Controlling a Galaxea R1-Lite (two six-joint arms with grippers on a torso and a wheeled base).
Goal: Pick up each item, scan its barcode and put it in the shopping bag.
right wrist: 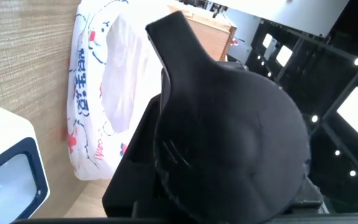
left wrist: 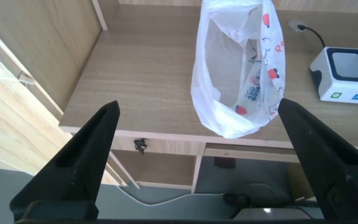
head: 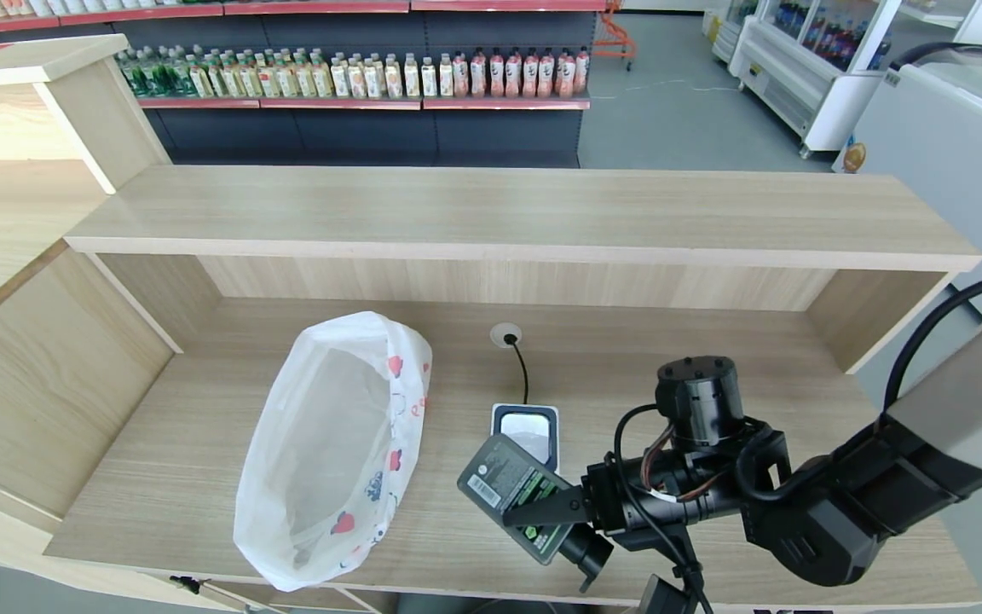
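One packet [head: 499, 477], barcode end toward the bag [head: 329, 443], is clamped slantwise by the right gripper [head: 534, 514].

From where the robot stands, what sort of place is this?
Probably a small shop's checkout: shelves of bottled drinks behind, glass-door fridges at far right, and a barcode scanner beside an open shopping bag on the wooden counter.
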